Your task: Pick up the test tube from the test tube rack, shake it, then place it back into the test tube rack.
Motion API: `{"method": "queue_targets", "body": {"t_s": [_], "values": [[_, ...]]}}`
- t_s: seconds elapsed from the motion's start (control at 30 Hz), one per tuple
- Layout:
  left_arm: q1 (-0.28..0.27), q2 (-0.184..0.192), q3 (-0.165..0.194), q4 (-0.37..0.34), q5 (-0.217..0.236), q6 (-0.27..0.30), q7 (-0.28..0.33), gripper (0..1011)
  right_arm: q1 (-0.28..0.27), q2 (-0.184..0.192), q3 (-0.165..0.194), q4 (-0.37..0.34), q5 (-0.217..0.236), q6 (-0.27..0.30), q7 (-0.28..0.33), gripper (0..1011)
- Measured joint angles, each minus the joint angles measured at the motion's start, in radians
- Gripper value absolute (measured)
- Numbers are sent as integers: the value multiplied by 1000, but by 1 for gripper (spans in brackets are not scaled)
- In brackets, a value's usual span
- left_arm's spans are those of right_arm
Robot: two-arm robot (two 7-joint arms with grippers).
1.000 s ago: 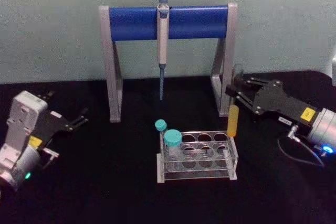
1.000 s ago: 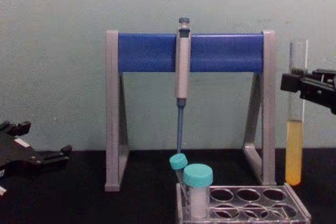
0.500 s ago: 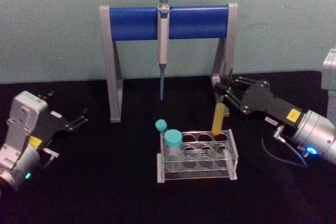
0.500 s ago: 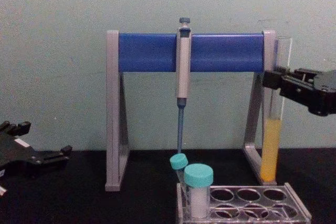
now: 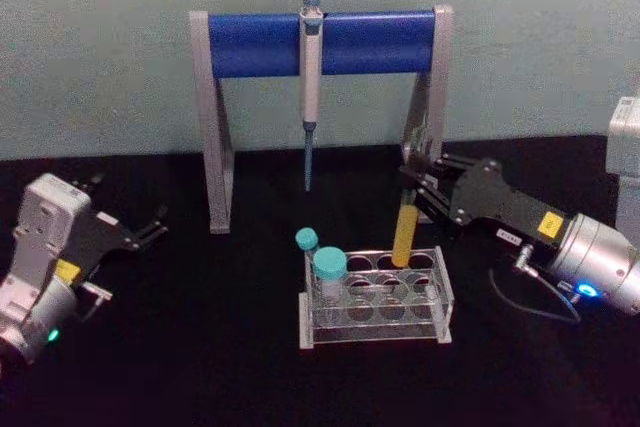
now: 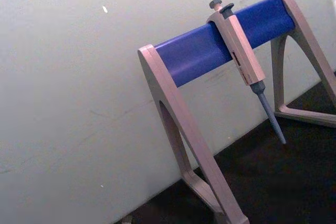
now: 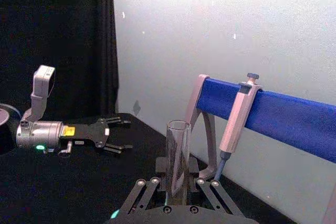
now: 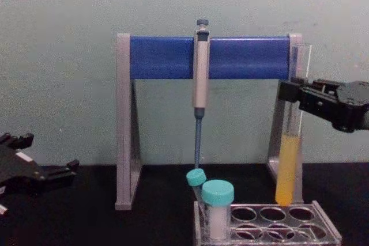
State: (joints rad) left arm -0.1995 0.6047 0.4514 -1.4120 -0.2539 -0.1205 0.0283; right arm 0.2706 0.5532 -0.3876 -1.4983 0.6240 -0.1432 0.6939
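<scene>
My right gripper (image 5: pixel 408 187) is shut on the test tube (image 5: pixel 403 234), a long clear tube with yellow-orange liquid in its lower part. It grips the tube's upper half (image 8: pixel 291 91). The tube (image 8: pixel 286 168) leans slightly, and its bottom hangs just over the back row of the test tube rack (image 5: pixel 400 325), toward the right. The clear rack (image 8: pixel 300 226) lies low on the black table. In the right wrist view the tube's open top (image 7: pixel 177 150) rises between my fingers (image 7: pixel 149 183). My left gripper (image 5: pixel 152 226) rests open at the far left, away from the rack.
Two teal-capped tubes (image 5: pixel 329 265) (image 5: pixel 306 238) stand in the rack's left end. Behind the rack is a grey-and-blue pipette stand (image 5: pixel 260 44) with a pipette (image 5: pixel 310 67) hanging from its bar; its right leg (image 8: pixel 295 113) is just behind the tube.
My right gripper has carried the test tube leftward, from beside the rack's right end to over the back row of holes. The left arm has not moved.
</scene>
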Motion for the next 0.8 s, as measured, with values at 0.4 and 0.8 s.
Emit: {"method": "queue_targets", "body": {"t_s": [0.4,0.8], "values": [[0,0,0,0,0,0,0,1001,27,-25,-23,55,-14,-5,-5,235],[0,0,0,0,0,0,0,1001,51,-45,-42,97,-41,-7,-11,235]]}}
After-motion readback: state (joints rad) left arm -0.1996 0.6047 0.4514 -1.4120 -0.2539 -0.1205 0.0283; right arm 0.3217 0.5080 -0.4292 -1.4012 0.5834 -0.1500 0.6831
